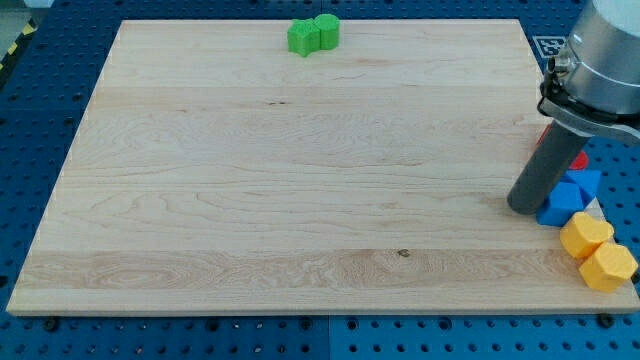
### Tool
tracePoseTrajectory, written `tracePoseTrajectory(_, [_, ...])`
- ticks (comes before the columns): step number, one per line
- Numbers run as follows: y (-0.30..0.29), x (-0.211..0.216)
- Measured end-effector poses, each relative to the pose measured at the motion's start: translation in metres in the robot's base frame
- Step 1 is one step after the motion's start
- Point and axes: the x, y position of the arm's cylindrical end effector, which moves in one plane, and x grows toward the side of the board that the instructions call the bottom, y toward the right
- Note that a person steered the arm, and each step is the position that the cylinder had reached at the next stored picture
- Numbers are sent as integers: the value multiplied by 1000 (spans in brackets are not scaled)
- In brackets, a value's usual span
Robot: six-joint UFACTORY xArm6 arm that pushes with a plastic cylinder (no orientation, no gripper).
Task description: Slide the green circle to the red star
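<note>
The green circle point(327, 29) lies near the board's top edge, a little left of the view's middle, touching a green star-like block point(302, 39) on its left. A red block point(579, 160), its shape mostly hidden behind the rod, shows at the view's right edge of the board. My tip point(525, 208) rests on the board at the far right, just below the red block and touching or nearly touching a blue block point(563, 204). The tip is far from the green circle.
A second blue block point(588, 183) sits to the right of the first. Two yellow blocks point(585, 235) point(608, 267) lie at the lower right, at the board's edge point(545, 300). A blue pegboard point(40, 120) surrounds the board.
</note>
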Motion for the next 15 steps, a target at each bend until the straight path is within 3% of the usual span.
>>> tracePoseTrajectory(2, [-100, -8])
tracePoseTrajectory(3, [-176, -32])
tracePoseTrajectory(6, [-372, -176])
tracePoseTrajectory(7, [-397, -241])
tracePoseTrajectory(8, [-389, -284])
tracePoseTrajectory(10, [-286, -321])
tracePoseTrajectory(14, [-99, -295])
tracePoseTrajectory(15, [-95, -289])
